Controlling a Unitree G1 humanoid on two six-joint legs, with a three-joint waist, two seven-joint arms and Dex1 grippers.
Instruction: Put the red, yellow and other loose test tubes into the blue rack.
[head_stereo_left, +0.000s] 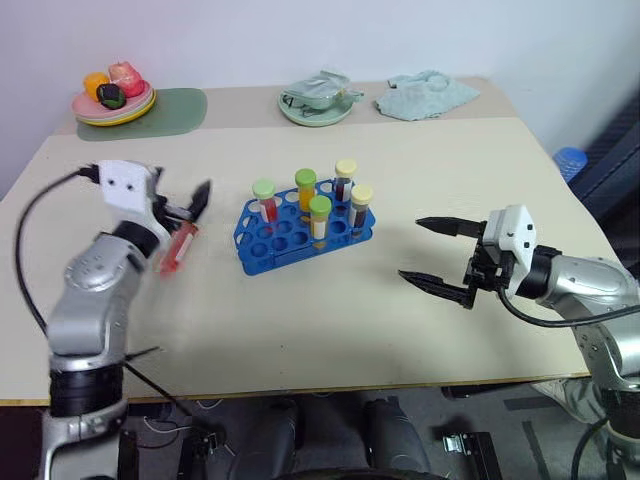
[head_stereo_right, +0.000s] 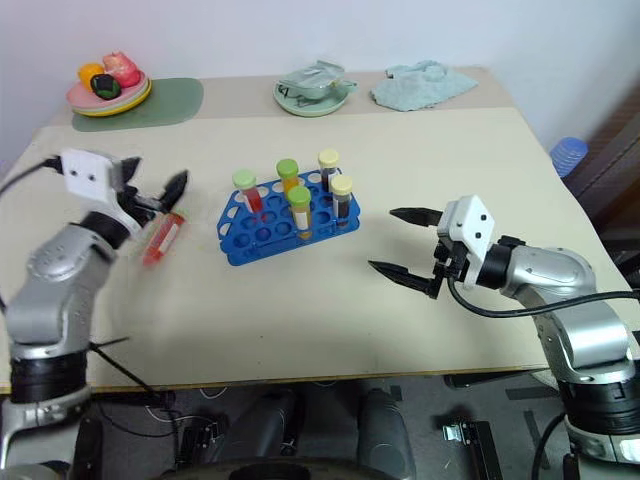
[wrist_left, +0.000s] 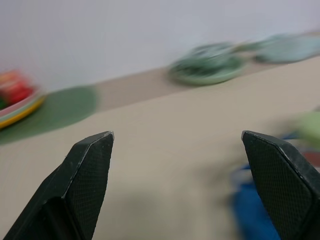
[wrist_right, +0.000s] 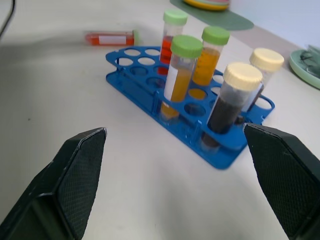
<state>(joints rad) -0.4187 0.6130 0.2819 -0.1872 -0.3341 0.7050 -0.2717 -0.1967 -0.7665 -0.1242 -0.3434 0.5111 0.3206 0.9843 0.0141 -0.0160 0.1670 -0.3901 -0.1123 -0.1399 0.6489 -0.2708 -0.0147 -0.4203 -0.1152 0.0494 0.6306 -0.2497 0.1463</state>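
The left gripper (head_stereo_left: 196, 205) hovered over the bench (head_stereo_left: 330, 330) with its jaws spread wide and nothing between them. A loose red tube (head_stereo_left: 178, 250) lay on its side on the bench just below and beside those jaws, its cap end away from the robot; whether a fingertip touched it could not be told, as that arm was blurred. The blue rack (head_stereo_left: 262, 252) stood a little beyond the left jaws, towards the middle of the bench, and between the two grippers. It carried five upright tubes: a red one with a green cap (head_stereo_left: 265, 200), two orange ones with green caps (head_stereo_left: 305, 190) (head_stereo_left: 319, 219) and two dark ones with cream caps (head_stereo_left: 345, 180) (head_stereo_left: 361, 205). Several holes nearest the red tube were free.

The right gripper (head_stereo_left: 430, 255) hung level, jaws wide apart and empty, pointing at the rack's cream-capped end but well short of it.

The loose tube looked light, stiff and smooth, a plastic cylinder likely to roll on the bench and to slip if pinched near an end. Liquid inside would shift its balance when tipped. The safest hold seemed across the middle of the body, over the white label, jaws square to its axis, leaving the bottom end free to enter a hole. Squeezing hard was probably unnecessary; a skewed grip could make it pivot.
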